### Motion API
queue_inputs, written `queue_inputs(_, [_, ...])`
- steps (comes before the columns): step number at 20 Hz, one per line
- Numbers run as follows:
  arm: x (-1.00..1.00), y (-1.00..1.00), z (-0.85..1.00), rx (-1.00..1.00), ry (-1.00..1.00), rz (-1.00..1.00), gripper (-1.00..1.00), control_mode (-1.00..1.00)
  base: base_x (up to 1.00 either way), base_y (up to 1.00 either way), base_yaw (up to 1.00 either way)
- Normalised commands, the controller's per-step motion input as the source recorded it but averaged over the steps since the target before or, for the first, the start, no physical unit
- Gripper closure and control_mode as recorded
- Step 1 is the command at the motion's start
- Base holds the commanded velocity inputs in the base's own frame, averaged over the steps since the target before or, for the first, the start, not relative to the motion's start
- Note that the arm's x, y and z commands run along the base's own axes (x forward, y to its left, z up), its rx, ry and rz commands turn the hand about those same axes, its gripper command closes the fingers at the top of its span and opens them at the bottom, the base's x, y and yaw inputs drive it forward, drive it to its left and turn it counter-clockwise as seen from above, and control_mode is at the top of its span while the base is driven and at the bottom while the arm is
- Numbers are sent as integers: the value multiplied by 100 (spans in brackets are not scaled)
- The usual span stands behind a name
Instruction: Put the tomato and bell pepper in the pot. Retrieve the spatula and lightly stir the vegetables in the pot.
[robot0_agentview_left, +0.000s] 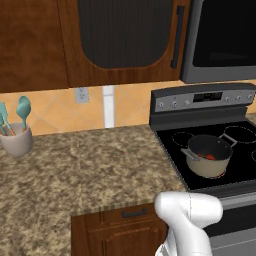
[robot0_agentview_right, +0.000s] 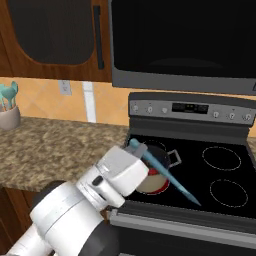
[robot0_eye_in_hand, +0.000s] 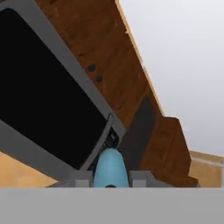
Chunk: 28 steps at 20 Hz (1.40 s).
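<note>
Simulated kitchen: a speckled granite counter (robot0_agentview_left: 75, 165) runs beneath brown wood wall cabinets (robot0_agentview_left: 90, 35), and a black glass-top stove (robot0_agentview_left: 240, 150) adjoins it on the right, under a dark microwave (robot0_agentview_right: 185, 42).

The pot (robot0_agentview_left: 209, 155) stands on the stove's front-left burner, cream-sided with a grey rim and looped metal handles. Inside it, in the left base view, lie two small red pieces (robot0_agentview_left: 207, 156) close together; which is the tomato and which the bell pepper cannot be told at this size.

The spatula (robot0_agentview_right: 162, 172) is light blue and slim. In the right base view it slants across the front of the pot, one end rising at the hand and the other pointing down-right over the stove's glass near the front edge; whether that lower end touches the glass cannot be told.

The gripper (robot0_eye_in_hand: 111, 178) is pressed together on the spatula: in the hand view its two grey fingertips flank the rounded blue end (robot0_eye_in_hand: 111, 166), which stands up between them.

Further out, a pale utensil cup (robot0_agentview_left: 16, 141) sits at the counter's far left, holding bunched teal spoons (robot0_agentview_left: 22, 111). A wall outlet (robot0_agentview_left: 81, 94) is set in the tan tiled backsplash above the counter.
</note>
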Motion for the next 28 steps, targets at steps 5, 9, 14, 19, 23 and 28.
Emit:
queue_inputs(5, [2,99,28,-11,-96,-15,100,-100,0,0,0])
queue_inputs(9, [28,100,55,13,-72,17,100,-100,0,0,0])
queue_inputs(14, [34,97,17,-24,-90,11,100,-100,0,0,0])
queue_inputs(19, [1,67,8,-96,-49,-24,100,-100,0,0,0])
queue_inputs(23, [-1,0,-4,-100,-9,-41,100,-100,0,0,0])
queue_inputs(28, [-10,-24,-20,-93,-1,-57,100,-100,0,0,0])
